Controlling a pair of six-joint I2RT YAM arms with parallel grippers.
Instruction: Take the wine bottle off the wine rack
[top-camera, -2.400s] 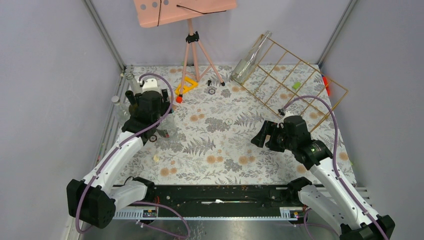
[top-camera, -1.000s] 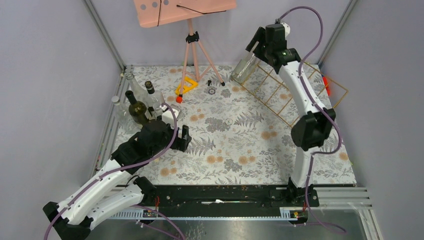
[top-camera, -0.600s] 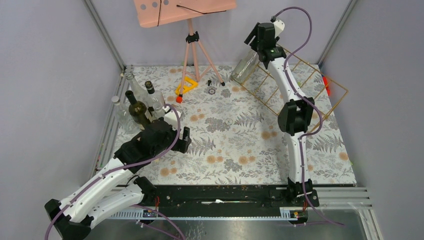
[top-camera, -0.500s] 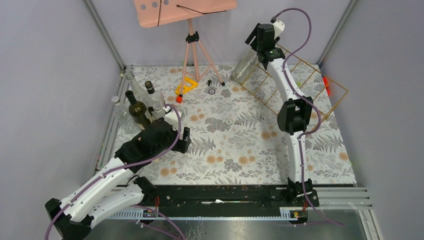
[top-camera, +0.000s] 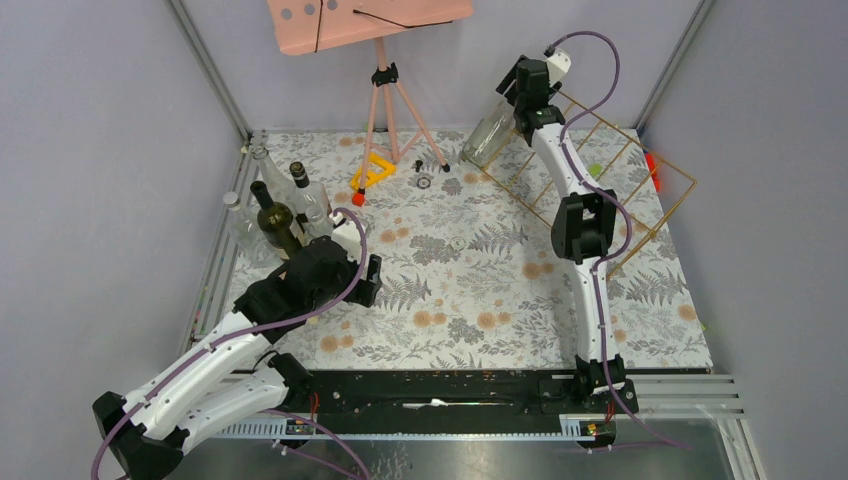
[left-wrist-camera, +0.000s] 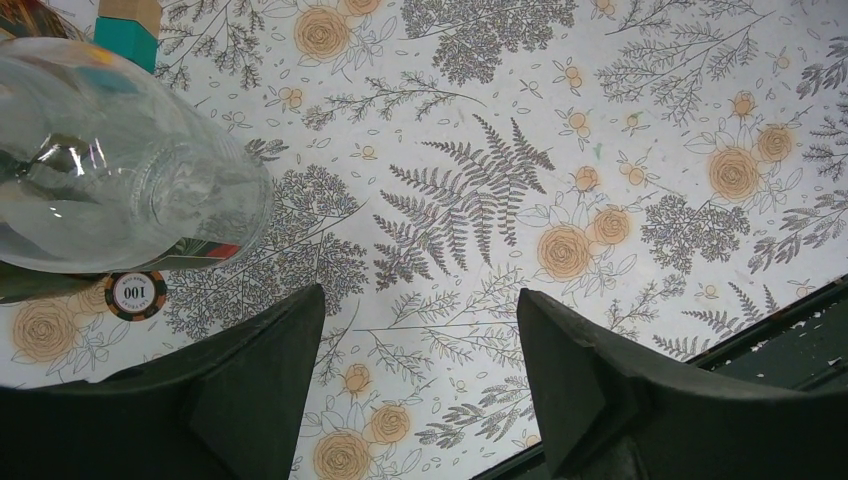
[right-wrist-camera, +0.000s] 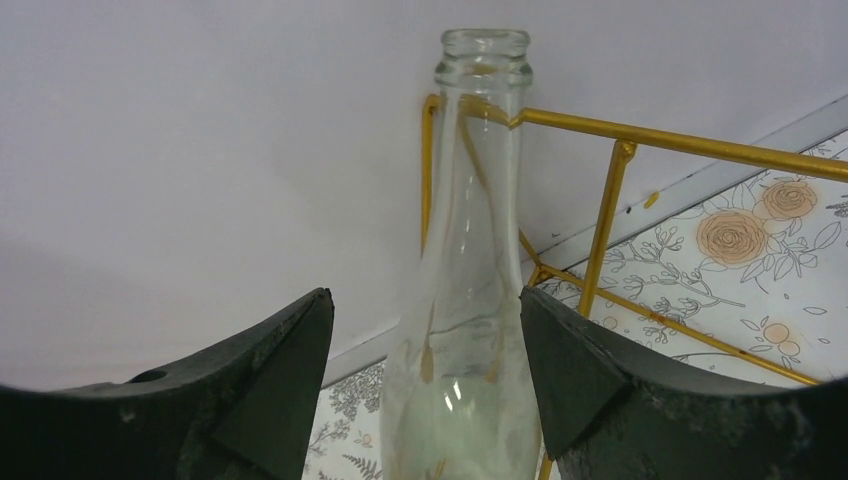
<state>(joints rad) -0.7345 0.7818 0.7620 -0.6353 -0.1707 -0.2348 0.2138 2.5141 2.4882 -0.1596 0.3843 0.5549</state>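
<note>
A clear glass wine bottle (top-camera: 490, 132) leans on the left corner of the slanted gold wire wine rack (top-camera: 640, 160) at the back right. In the right wrist view the bottle (right-wrist-camera: 478, 300) stands between my fingers, neck up, against a rack corner (right-wrist-camera: 600, 190). My right gripper (top-camera: 520, 82) (right-wrist-camera: 425, 320) is open around the bottle's upper body, jaws apart from the glass. My left gripper (top-camera: 368, 280) (left-wrist-camera: 420, 320) is open and empty, low over the floral mat at the left.
Several bottles (top-camera: 275, 210) stand grouped at the left, one clear bottle (left-wrist-camera: 120, 170) close to my left fingers beside a round "100" chip (left-wrist-camera: 135, 292). A pink tripod stand (top-camera: 385, 80) stands at the back. A yellow triangle (top-camera: 372, 172) and small parts lie near it.
The right arm has swung from the mat up to the bottle at the rack and is closing around it. The left arm drew back from the bottle group and has since held still.
</note>
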